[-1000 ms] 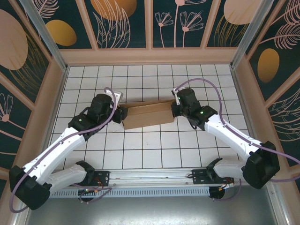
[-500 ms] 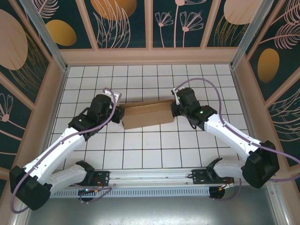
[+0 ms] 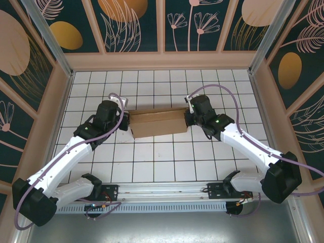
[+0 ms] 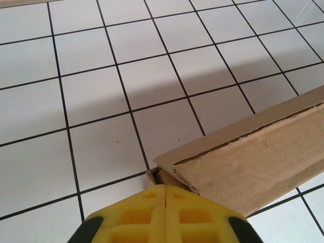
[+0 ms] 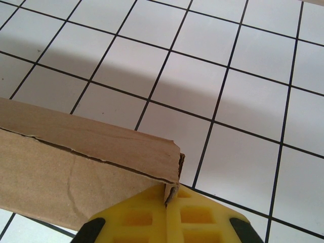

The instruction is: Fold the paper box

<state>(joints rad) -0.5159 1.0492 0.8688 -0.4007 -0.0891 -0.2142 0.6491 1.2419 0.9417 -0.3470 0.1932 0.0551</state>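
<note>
Top external is showing the plain brown cardboard paper box point(image 3: 158, 123) held up above the tiled counter point(image 3: 152, 162), seemingly nearly folded; right claw point(image 3: 188, 117) is pinching its right end, left claw point(image 3: 125, 121) is sitting closed at its left corner.

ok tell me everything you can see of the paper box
The paper box is plain brown cardboard, unmarked, folded into a long shallow tray, open side seemingly up. It is held slightly askew above the white tiled table. Its doubled walls show rough seams along the top; one wall has a wrinkle. The right tool is shut on its right end; the shut left tool sits at its left corner, grip unclear.
</note>
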